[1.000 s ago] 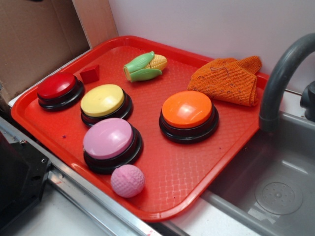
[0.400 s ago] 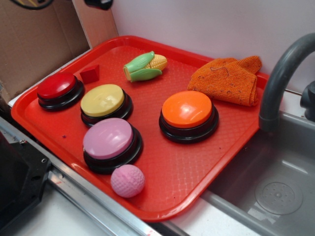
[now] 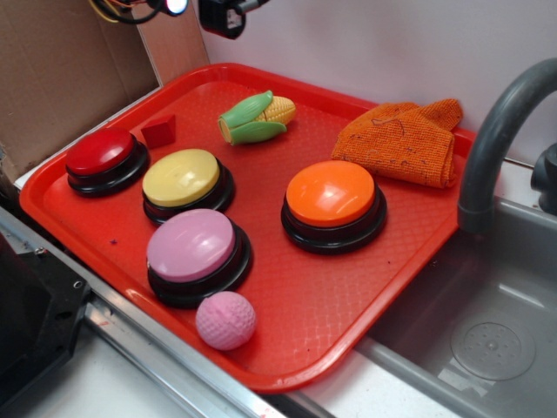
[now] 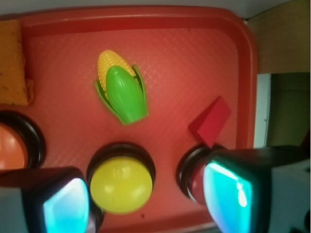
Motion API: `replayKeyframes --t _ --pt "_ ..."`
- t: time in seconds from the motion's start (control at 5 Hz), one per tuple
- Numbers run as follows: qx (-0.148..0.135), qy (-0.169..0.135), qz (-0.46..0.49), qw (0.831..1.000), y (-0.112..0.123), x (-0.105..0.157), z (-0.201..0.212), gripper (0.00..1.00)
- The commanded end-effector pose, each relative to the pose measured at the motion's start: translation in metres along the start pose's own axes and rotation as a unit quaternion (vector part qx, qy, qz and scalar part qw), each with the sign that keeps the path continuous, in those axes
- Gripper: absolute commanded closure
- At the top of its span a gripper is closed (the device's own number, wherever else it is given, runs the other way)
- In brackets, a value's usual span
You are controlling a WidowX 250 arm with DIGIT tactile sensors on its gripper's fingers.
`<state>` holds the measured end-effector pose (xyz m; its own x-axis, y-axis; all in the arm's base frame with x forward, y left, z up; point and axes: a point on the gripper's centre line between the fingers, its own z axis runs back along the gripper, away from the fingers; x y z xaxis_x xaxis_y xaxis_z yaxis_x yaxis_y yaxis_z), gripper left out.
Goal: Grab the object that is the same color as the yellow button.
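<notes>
Wrist view: the gripper (image 4: 146, 199), jaws spread and empty, hangs above the red tray (image 4: 194, 73) — the toy corn (image 4: 121, 90) lies untouched at 12 o'clock from the yellow button (image 4: 120, 184). Descent and grasp are not yet done.

The gripper (image 4: 148, 199) has two blocky black fingers (image 4: 243, 189) faced with glossy pads that glow cyan in the wrist view. In the exterior view its black body (image 3: 222, 16) carries a small bright light (image 3: 176, 5) and thin coloured wires (image 3: 117, 10).

No readable text, labels, brands, numbers or signs on anything.
</notes>
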<state>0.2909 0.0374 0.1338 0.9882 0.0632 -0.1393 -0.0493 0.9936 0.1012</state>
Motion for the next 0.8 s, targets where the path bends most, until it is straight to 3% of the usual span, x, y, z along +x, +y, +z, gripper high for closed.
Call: replayKeyframes --t 0.0,0.6 --pt "-0.004 0.002 -0.037 0.999 -0.003 0.042 -0.021 0.00" --pt "-0.002 0.037 -0.047 0.998 -0.011 0.055 -0.051 0.00"
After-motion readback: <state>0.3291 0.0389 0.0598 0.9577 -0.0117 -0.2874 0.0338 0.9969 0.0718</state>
